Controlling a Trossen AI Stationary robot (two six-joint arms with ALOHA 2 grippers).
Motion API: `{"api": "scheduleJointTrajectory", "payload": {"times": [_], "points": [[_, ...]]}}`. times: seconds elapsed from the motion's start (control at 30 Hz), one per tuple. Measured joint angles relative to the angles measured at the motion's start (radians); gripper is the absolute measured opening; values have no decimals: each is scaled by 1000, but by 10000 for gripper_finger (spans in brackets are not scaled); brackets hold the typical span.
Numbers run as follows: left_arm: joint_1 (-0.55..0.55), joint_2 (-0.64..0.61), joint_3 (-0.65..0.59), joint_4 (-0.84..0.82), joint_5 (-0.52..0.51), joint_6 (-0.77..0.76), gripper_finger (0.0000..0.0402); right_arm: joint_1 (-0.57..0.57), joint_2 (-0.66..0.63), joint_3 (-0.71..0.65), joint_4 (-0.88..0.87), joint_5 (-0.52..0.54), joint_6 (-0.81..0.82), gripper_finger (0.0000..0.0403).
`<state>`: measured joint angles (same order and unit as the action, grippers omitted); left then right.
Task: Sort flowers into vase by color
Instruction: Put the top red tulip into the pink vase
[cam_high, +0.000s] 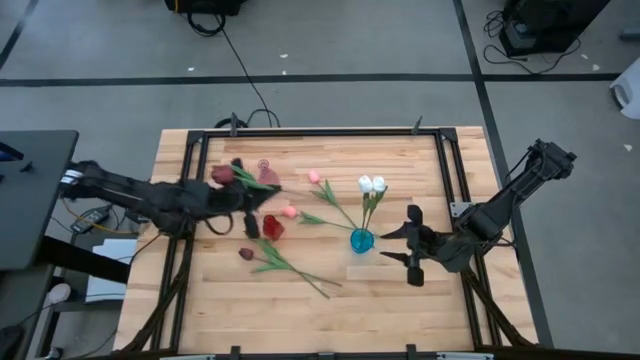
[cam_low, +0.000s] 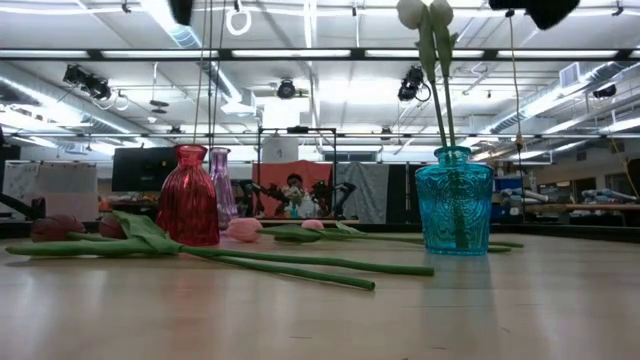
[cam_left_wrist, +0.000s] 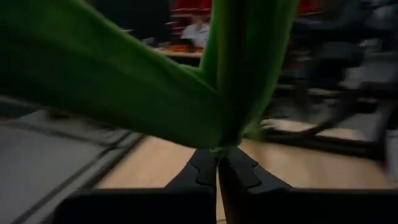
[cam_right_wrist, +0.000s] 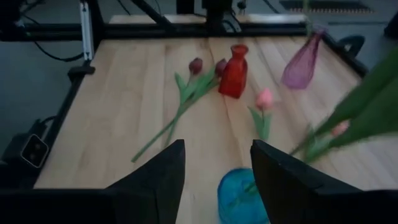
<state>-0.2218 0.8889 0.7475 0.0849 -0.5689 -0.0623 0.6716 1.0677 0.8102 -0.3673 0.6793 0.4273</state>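
My left gripper (cam_high: 238, 196) is over the table's far-left part, shut on a tulip. A maroon head (cam_high: 222, 175) and a green leaf (cam_high: 248, 168) show on the gripper's far side. Two white tulips (cam_high: 371, 184) stand with their stems in the blue vase (cam_high: 361, 241). Two maroon tulips (cam_right_wrist: 196, 65) lie flat on the table beside the red vase (cam_high: 272, 227). Two pink tulips (cam_high: 313, 176) (cam_high: 290, 211) lie between the vases. My right gripper (cam_high: 390, 246) hovers open just right of the blue vase (cam_right_wrist: 239, 196), touching nothing. My left gripper pinches the tulip's green stem (cam_left_wrist: 218, 151) between its two fingers, right where two broad leaves (cam_left_wrist: 143, 93) fork off. The leaves spread back from the fingertips. The fingers lie about level, pointing toward the table's right side. Whether any part of the flower rests on the table, I cannot tell.
A purple glass vase (cam_high: 268, 176) stands near the far edge, close to the held tulip. Black frame rails (cam_high: 300, 131) run along the table's edges. Bare wood (cam_high: 330, 320) lies along the near side. A person sits in the room beyond (cam_low: 293, 190).
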Motion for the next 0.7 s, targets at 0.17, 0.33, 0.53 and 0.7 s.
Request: {"api": "scheduleJointTrajectory", "payload": {"times": [0.17, 0.33, 0.53, 0.7], "points": [[54, -103, 0, -221, -138, -74, 4, -5, -10, -49, 20, 5, 26, 190], [111, -150, 0, -340, -144, -129, 4, -21, -8, -69, 43, 3, 26, 190], [186, -158, 46, -481, -179, -135, 5, -32, -7, -69, 44, 0, 26, 190], [237, -157, 90, -576, -179, -154, 5, -32, -7, -69, 45, 0, 27, 189]]}}
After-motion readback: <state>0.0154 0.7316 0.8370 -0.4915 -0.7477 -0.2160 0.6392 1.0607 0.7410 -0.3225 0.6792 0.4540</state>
